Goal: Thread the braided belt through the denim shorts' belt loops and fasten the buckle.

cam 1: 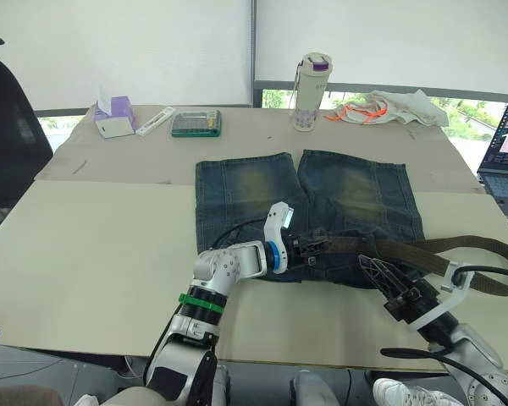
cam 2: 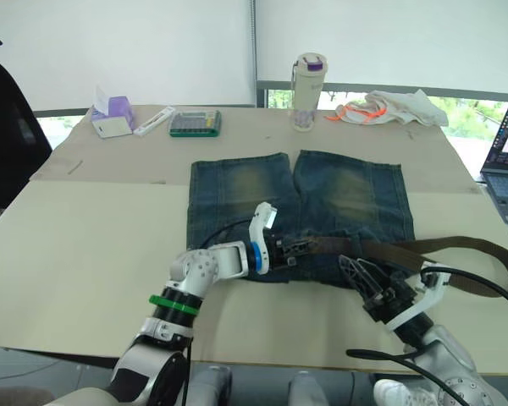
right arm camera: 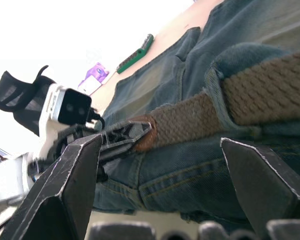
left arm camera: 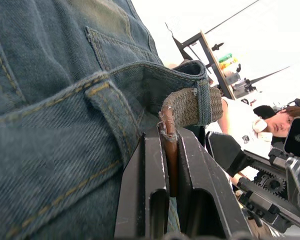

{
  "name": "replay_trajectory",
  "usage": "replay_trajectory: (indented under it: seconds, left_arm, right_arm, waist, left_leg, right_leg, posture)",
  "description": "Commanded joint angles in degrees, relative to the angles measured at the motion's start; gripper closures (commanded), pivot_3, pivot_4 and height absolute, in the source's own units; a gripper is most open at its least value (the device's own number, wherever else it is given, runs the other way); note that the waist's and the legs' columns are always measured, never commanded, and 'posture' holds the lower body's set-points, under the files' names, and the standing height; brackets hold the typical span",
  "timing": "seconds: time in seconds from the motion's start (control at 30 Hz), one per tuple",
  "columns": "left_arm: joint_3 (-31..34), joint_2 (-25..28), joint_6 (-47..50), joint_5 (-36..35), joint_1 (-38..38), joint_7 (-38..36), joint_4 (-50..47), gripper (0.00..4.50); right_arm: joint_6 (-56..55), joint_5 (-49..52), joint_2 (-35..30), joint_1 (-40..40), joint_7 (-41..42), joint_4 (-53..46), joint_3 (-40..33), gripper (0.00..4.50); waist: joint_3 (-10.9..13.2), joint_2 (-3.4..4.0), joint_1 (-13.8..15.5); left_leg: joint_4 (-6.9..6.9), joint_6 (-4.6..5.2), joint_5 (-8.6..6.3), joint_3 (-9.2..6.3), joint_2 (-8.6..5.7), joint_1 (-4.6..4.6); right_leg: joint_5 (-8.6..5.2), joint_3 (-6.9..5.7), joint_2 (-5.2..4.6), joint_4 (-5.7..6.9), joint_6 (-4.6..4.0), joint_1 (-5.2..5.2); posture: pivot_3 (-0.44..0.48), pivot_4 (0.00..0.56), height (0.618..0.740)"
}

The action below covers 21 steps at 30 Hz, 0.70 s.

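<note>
Woven brown belt [cam 1: 423, 247] lying along the waistband of the shorts [cam 1: 305, 203] on the counter [cam 1: 93, 254], already through one denim loop [left arm camera: 204, 102]. Leather tip clenched in left gripper [left arm camera: 171, 165] just past that loop. Right gripper [right arm camera: 160, 165] spread wide, released, near the waistband. Remaining loops and buckling judged undone; buckle not made out.

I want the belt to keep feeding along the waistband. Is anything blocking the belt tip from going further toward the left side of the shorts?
Nothing visible blocks it. The left claw grips the tip of the braided belt, which has just come out of a belt loop. Ahead lies only the denim shorts waistband, with another loop beside the tip.
</note>
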Motion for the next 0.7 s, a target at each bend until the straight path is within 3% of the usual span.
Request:
replay_trajectory:
  seconds: [0.03,0.27,0.5,0.7]
  left_arm:
    - [0.65,-1.67,1.37,-1.17,0.57,0.86,-3.06,4.50]
    - [5.37,-1.54,3.41,-4.23,1.98,3.20,-6.31,4.50]
    - [10.97,-0.73,9.53,-12.73,3.02,2.29,-10.27,4.50]
    - [12.42,4.58,13.77,-17.97,2.77,-2.49,-11.06,4.50]
  right_arm:
    - [-0.87,0.74,0.88,-1.96,-1.89,-3.33,1.72,0.34]
    - [1.45,3.88,2.16,-0.15,-3.52,-4.52,4.40,0.34]
    - [1.81,2.27,2.12,-0.13,-6.74,-3.97,7.69,0.34]
    - [1.72,7.59,2.76,-4.48,-9.36,-3.24,6.16,0.34]
  waist:
    - [0.00,0.01,0.16]
    - [0.00,0.01,0.21]
    - [-0.01,0.01,-0.14]
    - [-0.01,0.01,-0.46]
  left_leg:
    - [0.00,0.00,0.00,0.00,0.00,0.00]
    - [-0.01,0.00,0.00,0.00,0.00,-0.01]
    - [0.00,0.00,0.00,0.00,0.00,0.02]
    - [0.00,0.00,0.00,-0.01,0.01,0.02]
  right_leg:
    - [0.00,0.00,0.00,0.01,0.00,0.00]
    - [0.00,-0.01,0.00,-0.01,0.00,0.00]
    - [0.00,0.00,0.00,0.02,-0.01,-0.01]
    - [0.00,-0.01,0.00,0.06,-0.01,-0.01]
  posture:
    - [0.000,0.150,0.740]
    - [0.000,0.150,0.740]
    - [0.000,0.150,0.740]
    - [0.000,0.150,0.740]
